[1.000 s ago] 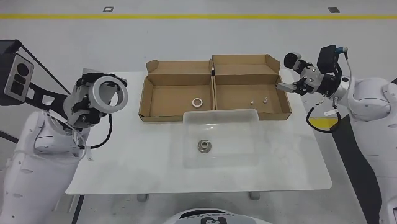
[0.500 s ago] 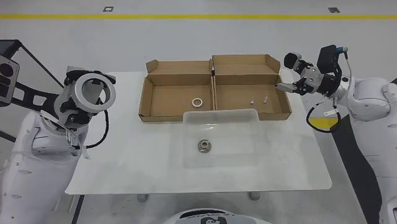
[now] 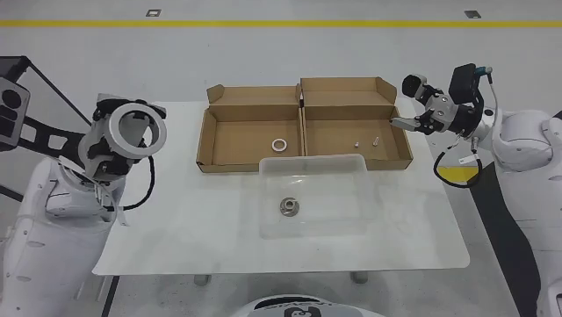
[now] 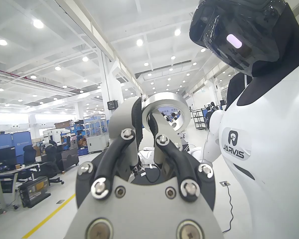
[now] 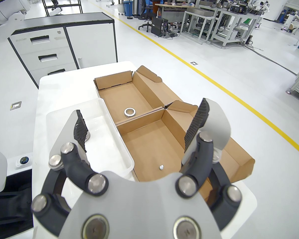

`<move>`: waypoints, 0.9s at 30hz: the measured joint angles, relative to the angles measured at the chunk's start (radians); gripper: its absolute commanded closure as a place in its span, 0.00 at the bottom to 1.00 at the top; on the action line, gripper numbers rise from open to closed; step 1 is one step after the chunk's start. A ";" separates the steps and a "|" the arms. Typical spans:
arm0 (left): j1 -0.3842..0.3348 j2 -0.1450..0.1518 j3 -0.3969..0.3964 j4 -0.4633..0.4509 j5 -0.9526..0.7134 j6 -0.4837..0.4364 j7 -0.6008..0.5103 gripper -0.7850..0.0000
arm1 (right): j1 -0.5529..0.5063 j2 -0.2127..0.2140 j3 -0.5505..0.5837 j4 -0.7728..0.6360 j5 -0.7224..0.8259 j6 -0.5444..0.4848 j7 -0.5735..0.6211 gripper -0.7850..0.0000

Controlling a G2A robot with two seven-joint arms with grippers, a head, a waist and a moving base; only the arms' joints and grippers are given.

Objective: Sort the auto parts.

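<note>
1. The left jaws are closed on the wall of a large metal ring (image 4: 164,99), one jaw inside the hole and one outside. They hold it in the air beside the left end of the bench (image 3: 202,220), well apart from the boxes.
2. The right jaws are wide open and hold nothing. They hang above the outer end of the right cardboard box (image 3: 338,137).
3. I judge the step in hand is to bring the large ring to its box. The left cardboard box (image 3: 250,137) seems the correct one, because it has a small ring (image 3: 279,145) in it.
4. To do this well, I would keep the grip firm, because it takes only one side of the ring. I would go over the box wall, go low, and only then open.
5. Count:
   - rings: two, one held and one in the left box;
   - small pins (image 3: 357,144): two, both in the right box;
   - round flanged part (image 3: 288,205): one, in the clear tray (image 3: 334,203);
   - boxes: two;
   - tray: one.
</note>
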 measured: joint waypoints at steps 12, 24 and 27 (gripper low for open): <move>-0.171 0.001 0.196 0.052 -0.039 0.115 -0.409 1.00 | 0.000 0.000 0.000 0.000 0.000 0.000 0.000 0.00; -0.497 -0.047 0.433 0.281 0.064 0.254 -0.618 1.00 | 0.000 0.000 0.000 0.000 0.000 0.000 0.000 0.00; -0.581 -0.064 0.503 0.363 0.145 0.256 -0.671 1.00 | 0.000 0.000 0.000 0.000 0.000 0.000 0.000 0.00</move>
